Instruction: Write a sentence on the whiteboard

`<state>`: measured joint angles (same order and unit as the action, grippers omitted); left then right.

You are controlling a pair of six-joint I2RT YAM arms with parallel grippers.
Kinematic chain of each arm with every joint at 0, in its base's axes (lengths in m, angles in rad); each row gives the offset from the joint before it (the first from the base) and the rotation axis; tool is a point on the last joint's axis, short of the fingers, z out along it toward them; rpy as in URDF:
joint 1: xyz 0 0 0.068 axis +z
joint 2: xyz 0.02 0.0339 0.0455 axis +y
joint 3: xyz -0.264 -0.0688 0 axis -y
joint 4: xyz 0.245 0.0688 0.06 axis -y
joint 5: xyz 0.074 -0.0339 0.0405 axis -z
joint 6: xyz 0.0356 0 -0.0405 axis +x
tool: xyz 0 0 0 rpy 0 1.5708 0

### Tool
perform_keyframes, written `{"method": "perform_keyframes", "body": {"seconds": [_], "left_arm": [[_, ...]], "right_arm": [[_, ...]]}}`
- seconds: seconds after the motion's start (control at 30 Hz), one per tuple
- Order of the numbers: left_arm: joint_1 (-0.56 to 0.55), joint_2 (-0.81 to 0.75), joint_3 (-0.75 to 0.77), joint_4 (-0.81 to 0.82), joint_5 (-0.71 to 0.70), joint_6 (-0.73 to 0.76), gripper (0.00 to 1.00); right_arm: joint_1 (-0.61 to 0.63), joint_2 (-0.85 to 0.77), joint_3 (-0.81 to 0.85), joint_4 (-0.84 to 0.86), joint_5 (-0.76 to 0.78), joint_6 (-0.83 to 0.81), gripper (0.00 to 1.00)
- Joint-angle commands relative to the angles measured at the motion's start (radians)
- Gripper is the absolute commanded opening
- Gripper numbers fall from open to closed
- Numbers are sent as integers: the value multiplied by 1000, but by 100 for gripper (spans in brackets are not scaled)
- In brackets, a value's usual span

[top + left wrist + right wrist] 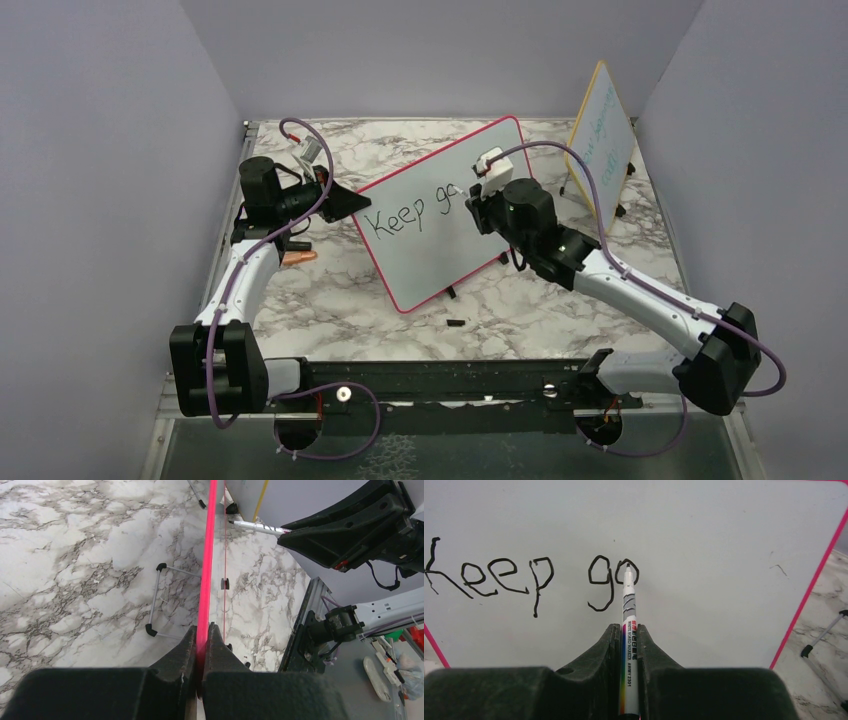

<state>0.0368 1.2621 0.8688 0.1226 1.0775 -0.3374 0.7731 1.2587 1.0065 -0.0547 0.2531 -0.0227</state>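
Note:
The whiteboard point(430, 262) with its pink-red frame stands tilted mid-table. On it the sentence point(405, 215) reads "Keep go" in black. My left gripper point(348, 201) is shut on the board's left edge; in the left wrist view the pink frame point(206, 555) runs between the fingers of this gripper point(202, 630). My right gripper point(629, 630) is shut on a white board marker point(629, 611). The marker's tip is just off the board point(729, 540), in front of the "o" at the end of the writing point(534, 577).
A smaller yellow-framed board point(600, 135) with teal writing stands at the back right. An orange object point(298, 258) lies by the left arm. A small black piece point(455, 323) lies in front of the whiteboard. The board's wire stand point(155, 600) rests behind it.

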Motion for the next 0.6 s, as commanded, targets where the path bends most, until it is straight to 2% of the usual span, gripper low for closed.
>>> {"method": "perform_keyframes", "body": {"seconds": [0.0, 0.57], "left_arm": [[-18, 26, -11, -68, -45, 85, 0], [-18, 28, -11, -69, -44, 86, 0]], "right_arm": [[-33, -48, -18, 12, 63, -20, 0], [-67, -13, -15, 47, -7, -37, 0]]}}
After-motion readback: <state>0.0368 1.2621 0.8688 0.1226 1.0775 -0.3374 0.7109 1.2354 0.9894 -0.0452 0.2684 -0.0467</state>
